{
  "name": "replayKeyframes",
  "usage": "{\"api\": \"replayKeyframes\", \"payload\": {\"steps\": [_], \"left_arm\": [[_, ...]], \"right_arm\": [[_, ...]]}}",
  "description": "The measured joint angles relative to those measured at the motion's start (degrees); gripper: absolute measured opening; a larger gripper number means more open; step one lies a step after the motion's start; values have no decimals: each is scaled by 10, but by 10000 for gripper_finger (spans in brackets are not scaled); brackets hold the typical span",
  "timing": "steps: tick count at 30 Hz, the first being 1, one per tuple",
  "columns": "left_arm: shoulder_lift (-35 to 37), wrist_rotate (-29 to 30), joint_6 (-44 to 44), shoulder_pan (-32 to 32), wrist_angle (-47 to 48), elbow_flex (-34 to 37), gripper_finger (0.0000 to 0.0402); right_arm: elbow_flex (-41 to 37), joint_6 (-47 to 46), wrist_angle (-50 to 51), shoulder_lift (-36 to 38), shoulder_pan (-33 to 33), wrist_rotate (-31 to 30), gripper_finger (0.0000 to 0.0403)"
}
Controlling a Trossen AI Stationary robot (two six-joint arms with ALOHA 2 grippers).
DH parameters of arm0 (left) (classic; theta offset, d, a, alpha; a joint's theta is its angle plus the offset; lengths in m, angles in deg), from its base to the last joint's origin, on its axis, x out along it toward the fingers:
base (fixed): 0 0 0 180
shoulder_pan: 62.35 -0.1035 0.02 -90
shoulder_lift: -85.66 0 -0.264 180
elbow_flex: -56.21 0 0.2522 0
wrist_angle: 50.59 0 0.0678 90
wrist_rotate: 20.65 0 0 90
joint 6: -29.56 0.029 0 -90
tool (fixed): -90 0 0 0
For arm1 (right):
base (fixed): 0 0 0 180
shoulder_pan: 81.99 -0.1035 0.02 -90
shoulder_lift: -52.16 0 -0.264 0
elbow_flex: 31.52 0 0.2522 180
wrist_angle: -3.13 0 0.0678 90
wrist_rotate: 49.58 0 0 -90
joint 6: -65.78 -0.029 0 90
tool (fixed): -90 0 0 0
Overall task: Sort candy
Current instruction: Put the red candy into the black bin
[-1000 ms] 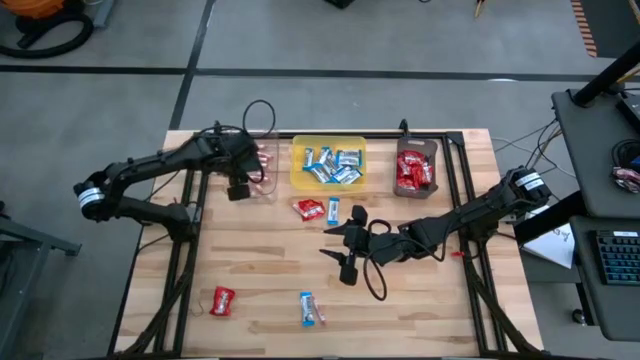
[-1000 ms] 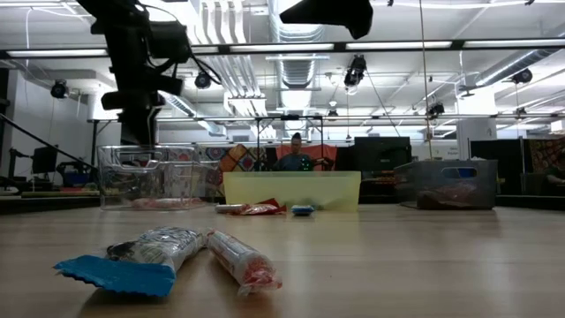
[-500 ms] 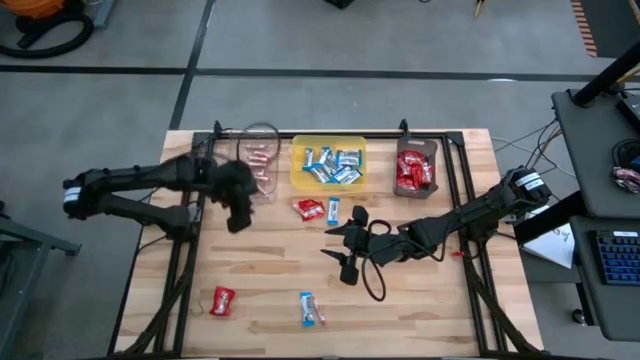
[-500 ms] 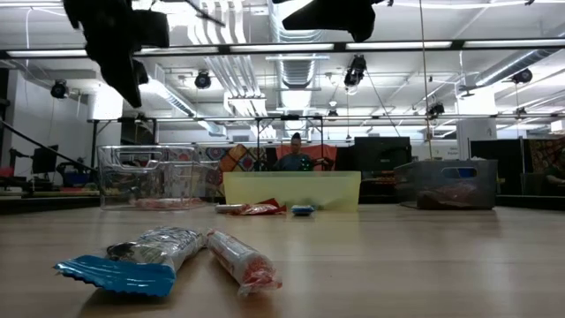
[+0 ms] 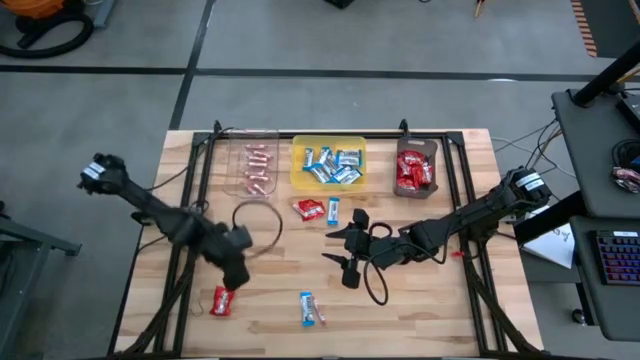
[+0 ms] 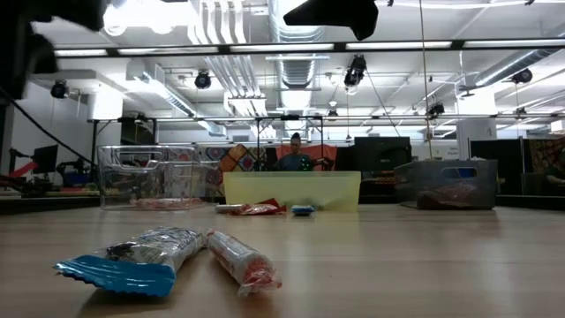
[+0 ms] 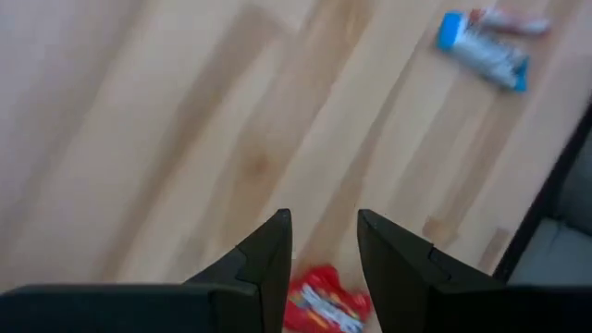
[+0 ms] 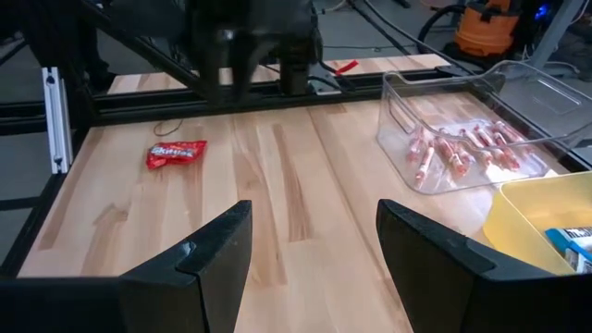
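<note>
Red packet [image 5: 222,300]: loose on the wooden table [image 5: 270,300], directly under and just ahead of the left gripper [image 5: 236,275]; in the left wrist view it shows between the fingertips [image 7: 274,242], below them, not touched.
Left gripper: arm stretched well above the table's left side, jaws parted, empty.
Blue-and-white bar [image 5: 311,309]: loose, near the left gripper, toward the right arm.
Right gripper [image 5: 346,248]: mid-table, arm extended high, jaws spread wide, empty; a red packet [image 5: 308,208] and a blue-and-white bar [image 5: 333,210] lie just beyond it.
</note>
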Motion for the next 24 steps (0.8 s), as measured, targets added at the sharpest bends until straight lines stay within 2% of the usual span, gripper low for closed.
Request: {"api": "replayKeyframes", "payload": {"steps": [4, 11, 16, 24], "left_arm": [[-63, -7, -132, 64, 0, 0, 109], [-185, -100, -285, 126, 2, -6, 110], [-253, -107, -308, 139, 0, -40, 127], [-340, -106, -282, 141, 2, -91, 186]], "right_arm": [[0, 0, 0, 0, 0, 0, 224], [0, 0, 0, 0, 0, 4, 224], [0, 6, 0, 0, 0, 25, 224], [0, 10, 0, 0, 0, 30, 224]]}}
